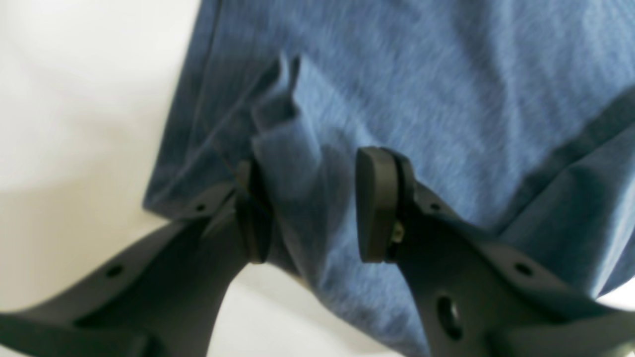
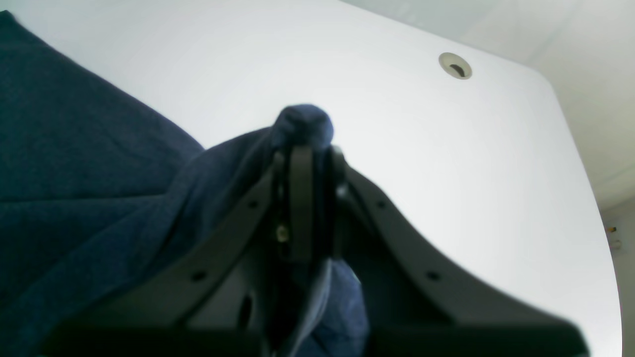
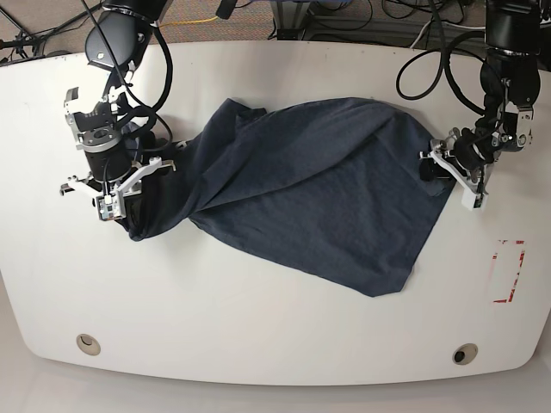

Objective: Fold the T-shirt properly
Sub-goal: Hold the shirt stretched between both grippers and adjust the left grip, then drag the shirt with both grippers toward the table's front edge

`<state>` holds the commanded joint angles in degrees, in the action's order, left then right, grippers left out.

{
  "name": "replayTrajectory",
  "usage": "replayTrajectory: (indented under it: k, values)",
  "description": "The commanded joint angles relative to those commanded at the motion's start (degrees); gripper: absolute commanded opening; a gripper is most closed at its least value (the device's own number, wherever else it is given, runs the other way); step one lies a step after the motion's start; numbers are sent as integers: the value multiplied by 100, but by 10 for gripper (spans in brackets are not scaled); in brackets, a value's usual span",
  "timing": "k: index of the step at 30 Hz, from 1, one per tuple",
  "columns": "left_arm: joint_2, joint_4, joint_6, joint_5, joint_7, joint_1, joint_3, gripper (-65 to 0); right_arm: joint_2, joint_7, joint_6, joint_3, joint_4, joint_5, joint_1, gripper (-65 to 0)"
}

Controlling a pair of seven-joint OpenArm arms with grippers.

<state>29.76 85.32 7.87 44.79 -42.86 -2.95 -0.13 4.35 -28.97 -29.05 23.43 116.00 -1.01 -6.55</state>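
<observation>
The dark slate-blue T-shirt (image 3: 318,189) lies crumpled and spread across the middle of the white table (image 3: 258,327), with no lettering showing. My right gripper (image 3: 116,202) is at the shirt's left end, shut on a bunch of its fabric that pokes out past the fingertips (image 2: 302,124) in the right wrist view. My left gripper (image 3: 448,172) is at the shirt's right edge. In the left wrist view its jaws (image 1: 312,198) stand apart with a raised fold of the shirt (image 1: 292,163) between them, lying against one pad.
Cable grommets sit near the table's front edge at left (image 3: 86,343) and right (image 3: 465,354), and one shows in the right wrist view (image 2: 455,65). A red-outlined mark (image 3: 508,271) is on the table's right side. Cables hang behind the far edge.
</observation>
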Motion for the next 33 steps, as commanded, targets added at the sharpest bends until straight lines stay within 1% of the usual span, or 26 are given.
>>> replayTrajectory:
  k: [1, 3, 4, 6, 7, 13, 17, 19, 20, 22, 27, 30, 33]
  values:
    - [-9, 18, 0, 0, 0, 0, 0, -408, 0, 0, 0, 0, 0, 0, 9, -650]
    - [-18, 26, 0, 0, 18, 0, 0, -461, 0, 0, 0, 0, 0, 0, 9, -650]
    - [-18, 26, 0, 0, 26, 9, 0, -499, 0, 0, 0, 0, 0, 0, 9, -650]
    - [-18, 26, 0, 0, 26, 35, 0, -606, 0, 0, 0, 0, 0, 0, 9, -650]
    - [-18, 9, 0, 0, 26, 44, 0, -633, 0, 0, 0, 0, 0, 0, 9, -650]
    - [-26, -9, -9, 9, 35, 176, -26, -639, 0, 0, 0, 9, 0, 0, 9, -650]
    - [-35, 0, -9, 44, 26, 290, -70, -639, 0, -9, 44, 44, 0, 0, 0, -650]
    - [-53, 26, -9, 62, 18, 281, -325, -639, -9, -9, 53, 44, 0, 0, -9, -650]
    - [-114, 26, -9, 70, 9, 281, -466, -639, -9, -18, 53, 44, -9, -9, -18, -650]
    - [-229, 26, -9, 193, 0, 281, -782, -639, -105, -18, 62, 70, -9, -35, -105, -650]
    - [-237, 44, -9, 659, 0, 299, -1204, -637, -308, -18, 62, 448, -53, -26, -132, -650]
    - [-237, 220, 0, 905, 0, 334, -1503, -635, -299, -18, 53, 501, -158, -26, -97, -650]
    - [-237, 352, 0, 1108, 0, 598, -1547, -633, -290, -18, 53, 510, -193, -35, 88, -650]
